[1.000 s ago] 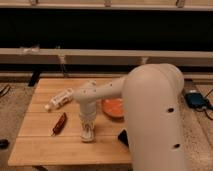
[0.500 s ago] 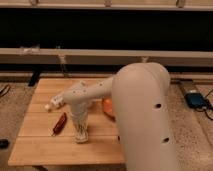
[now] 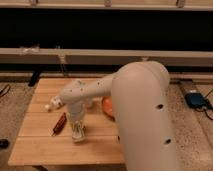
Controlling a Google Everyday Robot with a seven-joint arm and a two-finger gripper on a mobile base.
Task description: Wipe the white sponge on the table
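Note:
My gripper points down at the light wooden table, left of its middle. It is opening over the white sponge, a small whitish block on the planks under the fingertips. My big white arm comes in from the right and hides the table's right half.
A white bottle lies at the back left of the table. A dark reddish-brown bar lies just left of the gripper. An orange bowl shows partly behind my arm. A blue item lies on the floor at the right.
My gripper has slid to the left across the table with the sponge under it, closer to the reddish-brown bar. My arm now covers more of the orange bowl.

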